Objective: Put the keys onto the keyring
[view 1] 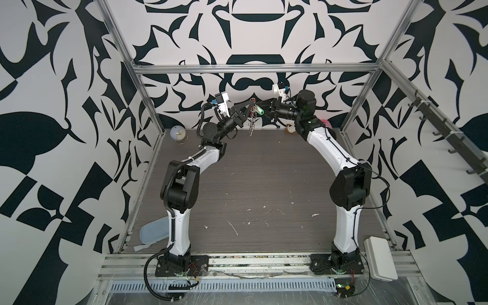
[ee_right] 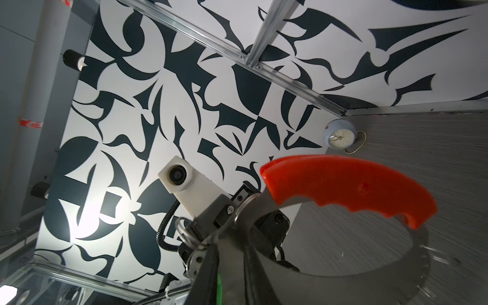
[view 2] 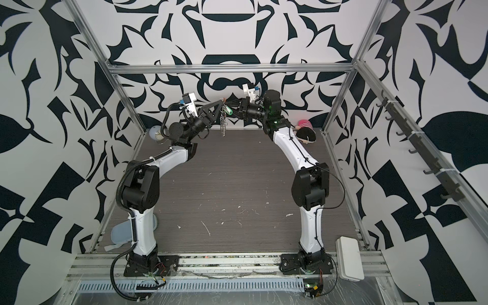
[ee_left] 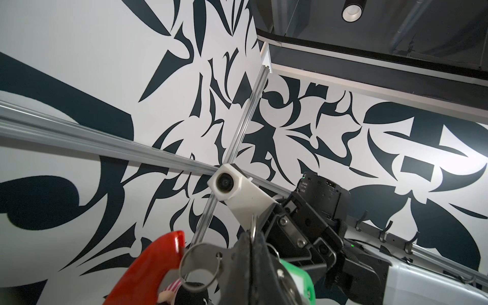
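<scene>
Both arms are raised and meet high over the back of the table. My left gripper (view 1: 250, 102) (ee_left: 252, 237) is shut on the keyring (view 1: 252, 122), whose wire passes between its jaws. The ring's string of small silver rings (view 2: 223, 124) hangs straight down. The ring's red-orange piece (ee_right: 343, 187) (ee_left: 150, 266) shows close up in both wrist views. The keys, a green tag (view 1: 260, 111) (view 2: 229, 112) (ee_left: 298, 277), hang at the ring just under my right gripper (view 1: 262, 106) (ee_right: 231, 253). Its jaws stand a little apart, and a green sliver (ee_right: 219, 287) lies along one finger.
A round clock (view 1: 177, 134) stands at the back left corner. A dark and pink plush toy (view 2: 305, 130) lies at the back right. A blue pad (view 1: 153, 233) sits by the left arm's base and a white box (view 1: 380, 257) by the right one. A hook rail (view 1: 449, 137) lines the right wall.
</scene>
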Tool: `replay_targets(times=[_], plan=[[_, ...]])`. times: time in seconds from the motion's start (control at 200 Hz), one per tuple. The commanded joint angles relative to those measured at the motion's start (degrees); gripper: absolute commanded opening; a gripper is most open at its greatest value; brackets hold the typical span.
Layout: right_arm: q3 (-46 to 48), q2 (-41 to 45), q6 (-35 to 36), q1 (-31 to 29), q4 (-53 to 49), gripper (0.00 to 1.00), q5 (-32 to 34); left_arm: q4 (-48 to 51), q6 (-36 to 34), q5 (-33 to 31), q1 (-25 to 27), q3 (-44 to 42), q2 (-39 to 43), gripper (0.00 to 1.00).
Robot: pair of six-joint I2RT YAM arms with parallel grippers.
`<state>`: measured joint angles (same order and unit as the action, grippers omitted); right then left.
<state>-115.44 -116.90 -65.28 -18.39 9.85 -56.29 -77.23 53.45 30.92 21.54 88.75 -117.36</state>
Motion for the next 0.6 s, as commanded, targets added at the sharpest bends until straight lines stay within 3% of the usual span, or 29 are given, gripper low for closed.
replay_targets(times=[0.0, 0.1, 0.19, 0.345, 0.595], plan=[[-2.4, 5.1, 13.6, 0.9, -15.0, 0.22, 4.7, -5.3, -0.7, 1.7, 0.7, 0.3, 3.4, 0.0], [-7.9, 6.0, 26.9, 1.3, -30.8, 0.25, 12.3, -5.3, -0.7, 2.1, 0.4, -0.2, 3.4, 0.0], [-12.6, 5.4, 32.8, 1.3, -37.6, 0.27, 15.9, -5.4, -0.6, 2.7, 0.5, -0.1, 3.2, 0.0], [-17.0, 4.4, 34.9, 1.1, -38.2, 0.27, 15.6, -5.4, -0.1, 3.1, 0.4, -0.5, 3.3, 0.0], [-16.9, 3.9, 32.0, -0.1, -29.5, 0.27, 9.4, -5.3, 0.7, 2.7, 0.2, -0.2, 3.1, 0.0]])
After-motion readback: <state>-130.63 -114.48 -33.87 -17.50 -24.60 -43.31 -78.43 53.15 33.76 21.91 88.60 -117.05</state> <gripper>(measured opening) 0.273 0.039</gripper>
